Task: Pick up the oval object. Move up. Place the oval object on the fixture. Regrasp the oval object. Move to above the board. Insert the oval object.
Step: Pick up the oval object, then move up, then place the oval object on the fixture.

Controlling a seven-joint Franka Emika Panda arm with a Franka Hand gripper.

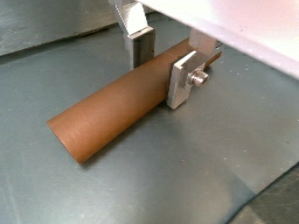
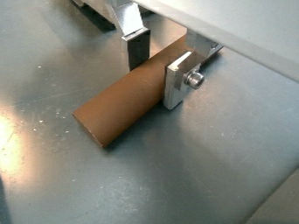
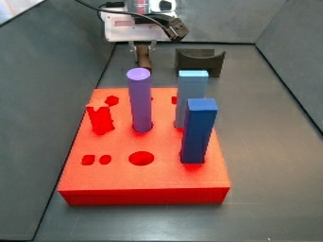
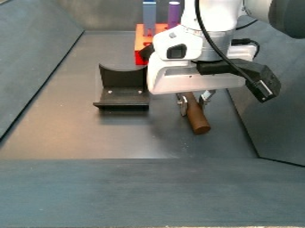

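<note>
Your gripper (image 1: 162, 66) is down low at the floor, its two flat silver fingers (image 2: 180, 80) pointing down and closed on the oval object (image 1: 114, 115) near one end. In a side view the white wrist (image 4: 191, 69) sits right above it.

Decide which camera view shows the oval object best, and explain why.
A wrist view: the oval object lies on the floor, full length visible, between the gripper fingers. One side view shows it only from afar; in the other, the gripper hides only part of it.
</note>
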